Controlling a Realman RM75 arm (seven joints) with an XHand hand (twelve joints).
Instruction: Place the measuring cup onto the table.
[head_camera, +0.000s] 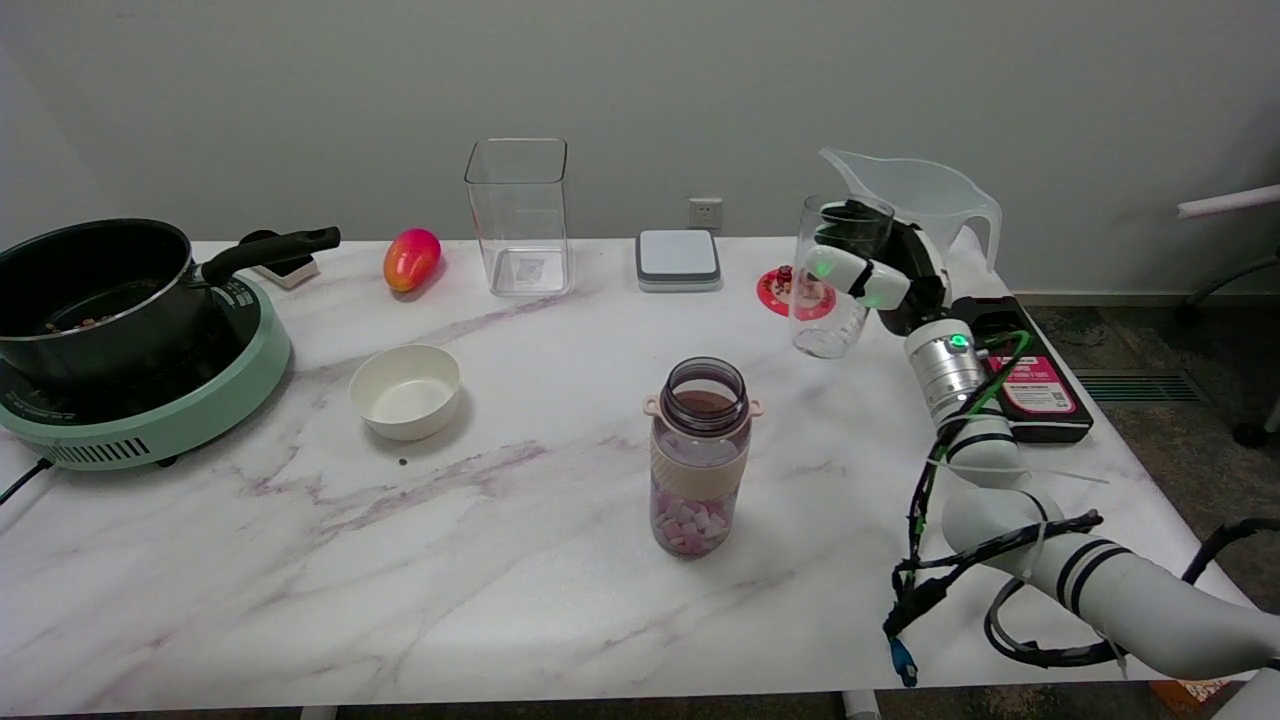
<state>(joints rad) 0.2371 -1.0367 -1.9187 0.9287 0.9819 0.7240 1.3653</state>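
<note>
clear measuring cup (835, 285), tilted, held aloft

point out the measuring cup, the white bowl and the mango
measuring cup (835, 300), head view, on its clear side wall
white bowl (405, 391), head view, on its inside
mango (411, 259), head view, on its red middle

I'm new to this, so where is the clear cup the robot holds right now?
The measuring cup is in the right hand, at the table's far right, in front of the red coaster and beside the plastic jug.
</note>
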